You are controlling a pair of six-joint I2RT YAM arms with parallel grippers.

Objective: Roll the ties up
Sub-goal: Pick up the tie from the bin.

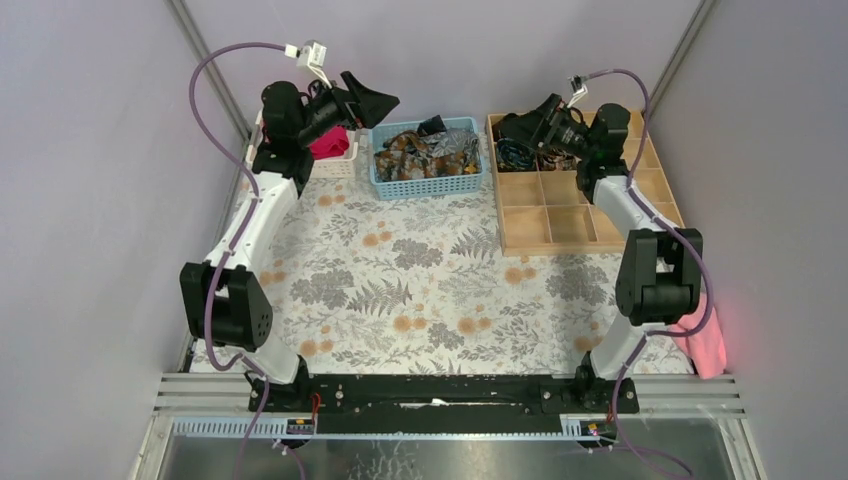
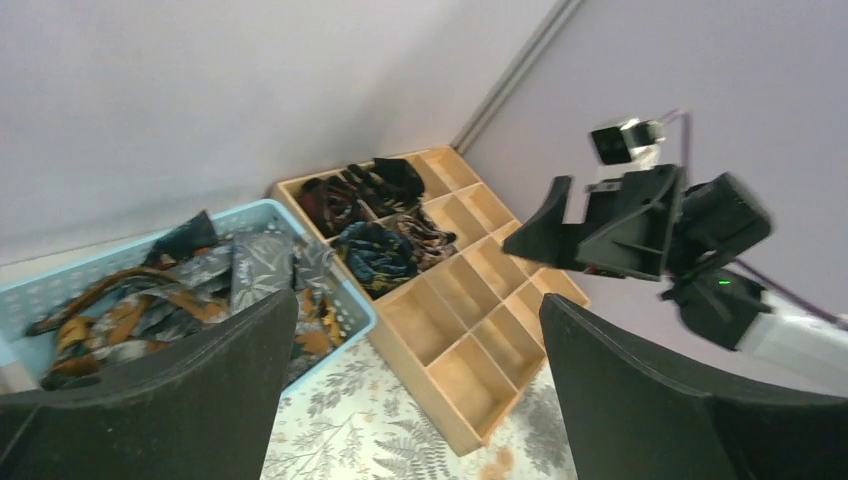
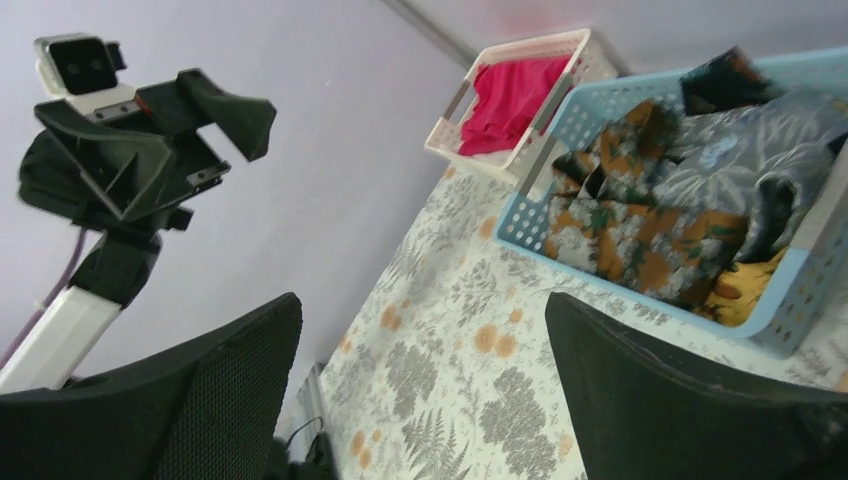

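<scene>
Left pincer and right pincer agape, empty; ties in basket

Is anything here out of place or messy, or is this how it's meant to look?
A pink cloth seems to droop off the right edge of the floral-covered table, far from the rest. The patterned fabric ties lie jumbled in the light blue plastic basket; nothing has spilled.

You have two baskets: a blue basket and a white basket. One wooden tray. Two pink cloths: one cloth inside the white basket, another cloth outside it. The ties are too bunched for you to count.
</scene>
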